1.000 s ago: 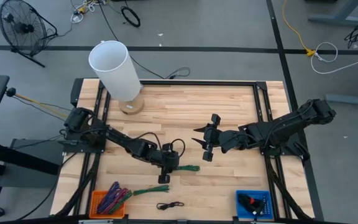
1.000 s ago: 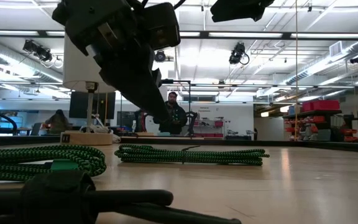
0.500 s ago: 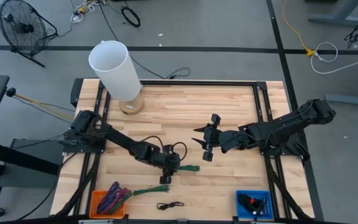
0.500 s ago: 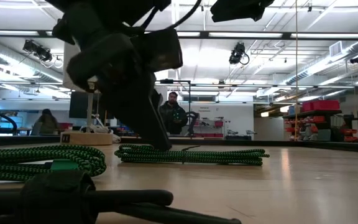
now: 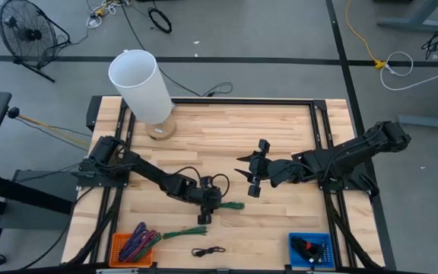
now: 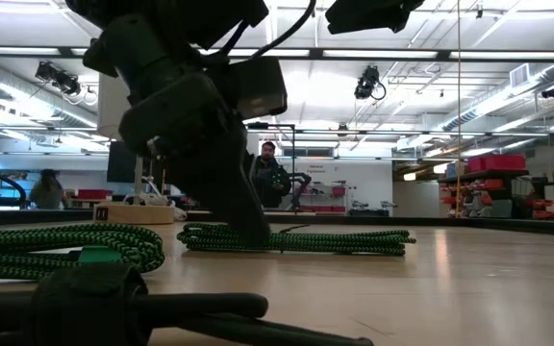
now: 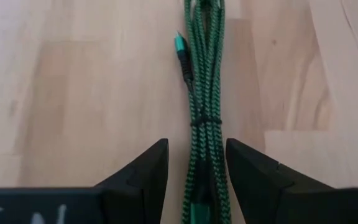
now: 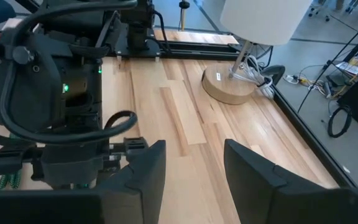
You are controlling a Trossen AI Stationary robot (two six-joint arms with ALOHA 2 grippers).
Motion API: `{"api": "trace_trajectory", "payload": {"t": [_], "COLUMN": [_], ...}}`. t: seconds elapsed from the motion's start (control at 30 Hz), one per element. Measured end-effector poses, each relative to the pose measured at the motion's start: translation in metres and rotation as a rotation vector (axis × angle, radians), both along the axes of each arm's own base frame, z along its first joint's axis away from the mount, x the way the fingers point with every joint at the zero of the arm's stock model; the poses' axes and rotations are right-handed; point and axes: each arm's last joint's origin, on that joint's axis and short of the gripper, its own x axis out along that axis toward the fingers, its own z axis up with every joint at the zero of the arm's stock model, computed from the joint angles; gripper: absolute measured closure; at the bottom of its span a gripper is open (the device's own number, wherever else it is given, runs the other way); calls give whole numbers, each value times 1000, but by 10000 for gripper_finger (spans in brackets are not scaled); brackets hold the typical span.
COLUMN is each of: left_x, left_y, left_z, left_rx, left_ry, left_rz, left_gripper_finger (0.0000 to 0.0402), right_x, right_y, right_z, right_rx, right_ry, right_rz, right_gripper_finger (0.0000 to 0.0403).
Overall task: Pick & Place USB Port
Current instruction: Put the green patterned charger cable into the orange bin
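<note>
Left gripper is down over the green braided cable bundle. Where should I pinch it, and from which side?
Grip the green cable bundle across its tied middle, coming straight down from above. It lies flat and narrow on the table, and the open left gripper already straddles it, one finger per side.

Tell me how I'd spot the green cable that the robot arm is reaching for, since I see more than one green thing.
Start at the big white lamp at the table's far left corner, then come toward the table's middle, where the left gripper is down. The green cable bundle lies between its open fingers. Unlike the other green cable nearer the orange bin, it has an arm over it.
</note>
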Motion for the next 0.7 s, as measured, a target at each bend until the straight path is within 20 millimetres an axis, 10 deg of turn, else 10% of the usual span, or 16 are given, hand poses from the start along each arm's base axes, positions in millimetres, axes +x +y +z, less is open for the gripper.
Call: {"api": "trace_trajectory", "payload": {"t": [0.33,0.7], "left_x": [1,1], "left_y": [0,0], "left_z": [-4,-7], "left_rx": [-7,-28], "left_ry": [8,21], "left_rz": [26,42], "left_gripper_finger": [242,363], "right_x": [0,0], "right_y": [0,0], "right_z": [0,0], "right_rx": [0,0], "right_ry": [1,1], "right_rz": [0,1], "right_gripper_finger": [239,239]}}
